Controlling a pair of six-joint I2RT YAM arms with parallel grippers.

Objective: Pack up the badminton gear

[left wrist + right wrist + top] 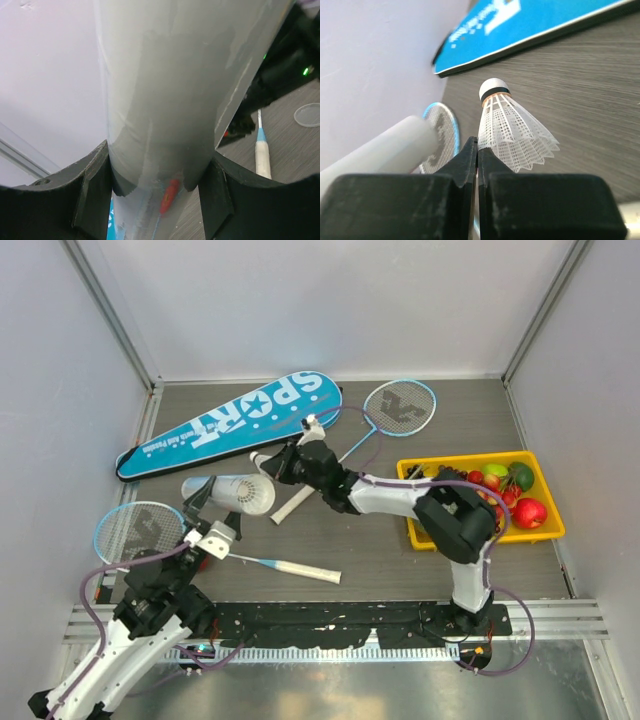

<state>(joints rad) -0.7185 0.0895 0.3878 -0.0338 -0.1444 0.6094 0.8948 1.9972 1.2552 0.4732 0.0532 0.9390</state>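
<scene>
Near the middle of the counter [390, 565], a dark wood-grain board, my right claw [477, 144] is clenched tight. Its black tips pinch the rim of a shuttlecock [512, 135], which has a white lattice skirt flaring from a rounded white cap with a dark band. At about eight o'clock from it, my left claw [159, 172] grasps the long tube [165, 85], which is smooth, round and frosted white. One black finger presses on each side of it, so the jaws stand about half apart.

I count two rackets, both thin light-blue hoops with fine stringing, slim shafts and pale wrapped handles. One racket [400, 406] lies at one o'clock with its handle slanting toward the centre. The other racket [138, 532] lies at eight o'clock. There is one bag [235, 422], flat, glossy blue and teardrop-shaped, lettered "SPORT" in white, at eleven o'clock. I can count one tube and one shuttlecock for certain. A clear round lid [309, 114] lies flat on the counter. At three o'clock a yellow rectangular tray [530, 536] holds round red and green fruit.
</scene>
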